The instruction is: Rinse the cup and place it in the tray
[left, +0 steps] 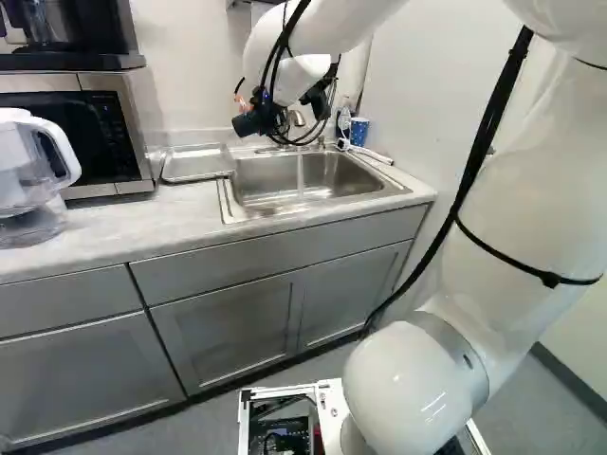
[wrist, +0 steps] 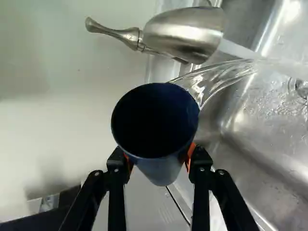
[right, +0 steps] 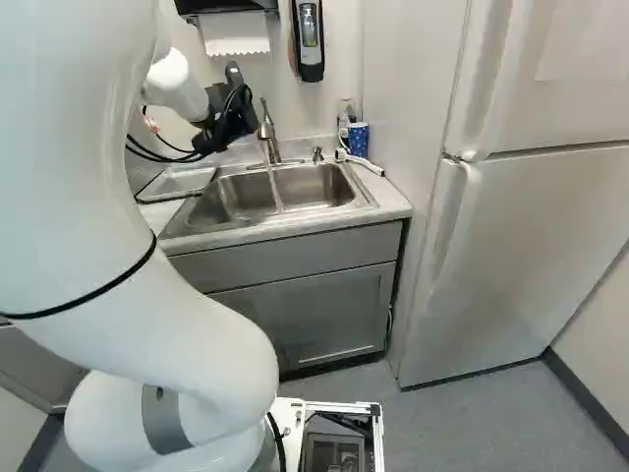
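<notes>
One big white arm (left: 517,209) of mine reaches to the metal sink (left: 327,175). Next to the sink is the flat tray (left: 197,163). My gripper (right: 236,113) is part open, squeezing something from both sides. Near it, the shiny tap (wrist: 183,33) pours water (wrist: 240,50). Between my fingers (wrist: 115,178) is the dark blue cup (wrist: 159,166).

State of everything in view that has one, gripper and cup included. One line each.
Gripper: shut on the dark blue cup.
Dark blue cup: held, mouth toward wrist camera, water arcing at its rim.
Faucet: running.
Sink: wet, stream falling into it.
Tray: flat on counter.
Spotted cup: upright beside sink.
Microwave: closed.
Fridge: doors closed.
Cabinet doors: closed.
</notes>
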